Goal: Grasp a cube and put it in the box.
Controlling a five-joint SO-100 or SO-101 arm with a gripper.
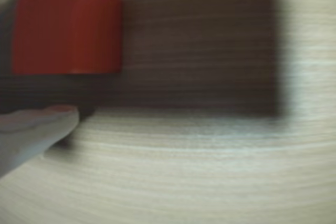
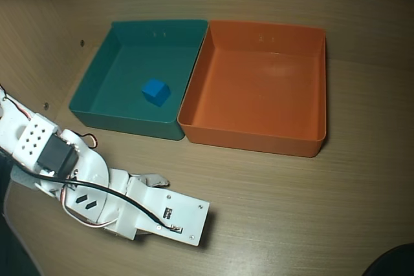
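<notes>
small matte orange cube (image 1: 67, 27) sat upper left in the blurred wrist view, right above a pale finger (image 1: 37, 129); the fingers were open, not pinching it. overhead: white arm (image 2: 97, 192) lower left on the wood surface (image 2: 291, 211), large shallow orange plastic bin (image 2: 259, 140) empty upper right, teal bin (image 2: 123, 117) beside it holding a small blue cube (image 2: 156, 92).

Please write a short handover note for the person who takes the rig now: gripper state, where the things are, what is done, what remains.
Gripper: in the wrist view, blurred, the orange cube sits right at one pale fingertip; the gripper is open, the cube not gripped yet. In the overhead view the arm hides both.
Orange box: empty, to the right of the teal box and touching it.
Blue cube: lies in the teal box.
Done: arm is at the orange cube, low over the table.
Left: close the open gripper on the cube, carry it to the orange box, release.
</notes>
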